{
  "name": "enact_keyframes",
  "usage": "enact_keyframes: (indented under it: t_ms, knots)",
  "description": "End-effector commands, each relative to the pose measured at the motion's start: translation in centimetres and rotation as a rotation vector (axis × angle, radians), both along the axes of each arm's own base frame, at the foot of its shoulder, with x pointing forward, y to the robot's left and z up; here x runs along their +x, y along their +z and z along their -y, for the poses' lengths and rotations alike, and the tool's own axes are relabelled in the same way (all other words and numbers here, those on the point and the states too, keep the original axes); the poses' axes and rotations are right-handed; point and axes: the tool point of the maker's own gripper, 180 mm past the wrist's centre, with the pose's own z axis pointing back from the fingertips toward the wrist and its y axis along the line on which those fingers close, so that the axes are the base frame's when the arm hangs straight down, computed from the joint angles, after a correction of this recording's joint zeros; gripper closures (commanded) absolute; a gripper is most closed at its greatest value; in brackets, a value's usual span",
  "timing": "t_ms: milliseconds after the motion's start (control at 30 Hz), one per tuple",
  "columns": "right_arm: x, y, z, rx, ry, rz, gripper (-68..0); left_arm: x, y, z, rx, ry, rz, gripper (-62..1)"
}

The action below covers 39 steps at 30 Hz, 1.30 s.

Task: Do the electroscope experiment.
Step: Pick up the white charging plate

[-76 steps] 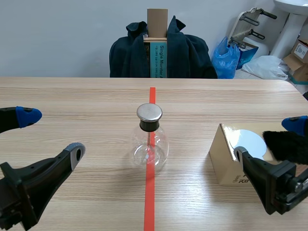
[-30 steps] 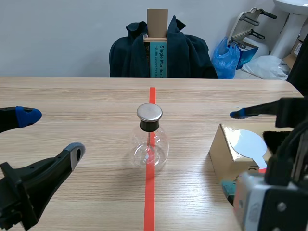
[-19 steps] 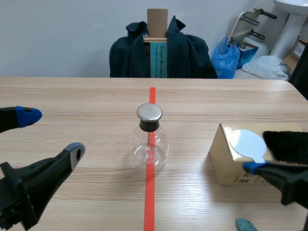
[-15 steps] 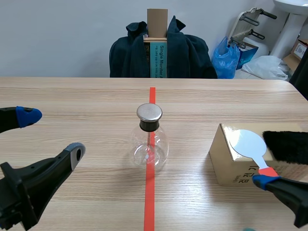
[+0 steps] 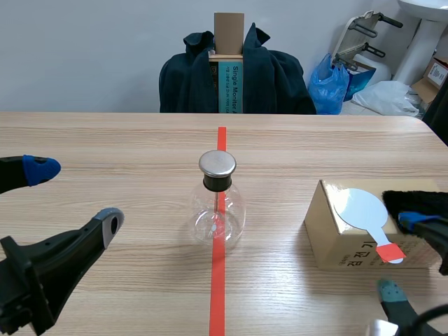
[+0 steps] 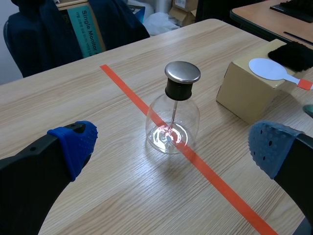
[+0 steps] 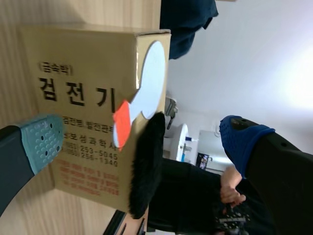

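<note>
The right gripper (image 5: 408, 257) is now hovering turned on its side at the near right of the table (image 5: 105, 140), having come down a little within the past few seconds; its fingers are standing wide apart and holding nothing, the blue pad (image 5: 418, 221) hovering just beside the black fur (image 5: 414, 201) and the teal pad (image 5: 392, 292) sitting lower, toward the table's near edge. The flask (image 5: 218, 210), the centrepiece of the experiment, is standing upright on the red tape line in the middle of the table, exactly where it was, its metal cap (image 5: 217, 163) on top and a thin rod hanging down inside the glass. To its right, the white paddle (image 5: 362, 208) is lying flat on the box top, its orange-red handle tip poking over the near edge, with the fur lying alongside it. In the right wrist view the box, paddle and fur are showing ahead of the spread fingers. The left gripper (image 5: 73, 194) is hovering open and empty, well apart from the flask, unmoved. Beyond the table, a dark jacket (image 5: 273, 77) is draping over a chair, and a blue bag (image 5: 327, 87) is sitting nearby.
</note>
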Motion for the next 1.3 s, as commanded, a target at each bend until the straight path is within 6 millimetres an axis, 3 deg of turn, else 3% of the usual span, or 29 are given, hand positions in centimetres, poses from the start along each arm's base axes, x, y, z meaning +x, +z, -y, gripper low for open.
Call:
enact_keyframes:
  t_ms: [0, 233, 733, 833, 1033, 1133, 1267]
  knots:
    - [0.5, 0.3, -0.2, 0.006, 0.001, 0.021, -67.9, 0.1, 0.8, 0.2, -0.014, -0.003, 0.023, -62.3]
    - [1.9, 0.2, 0.6, -0.008, -0.034, 0.042, -67.9, 0.1, 0.8, 0.2, -0.014, -0.003, 0.023, -62.3]
    - [2.1, 0.1, 0.6, -0.017, -0.032, 0.041, -67.7, 0.1, 0.8, 0.2, -0.014, -0.003, 0.023, -62.3]
    - [2.2, 0.0, 0.8, -0.030, -0.040, 0.043, -55.7, 0.1, 0.8, 0.2, -0.014, -0.003, 0.023, -62.3]
    - [2.2, 0.0, 0.9, -0.032, -0.044, 0.043, -15.6, 0.1, 0.8, 0.2, -0.014, -0.003, 0.023, -62.3]
    - [2.2, 0.0, 0.9, -0.032, -0.043, 0.043, -1.0, 0.1, 0.8, 0.2, -0.014, -0.003, 0.023, -62.3]
    - [2.2, 0.0, 0.8, -0.038, -0.037, 0.044, -0.8, 0.1, 0.8, 0.2, -0.014, -0.003, 0.023, -62.3]
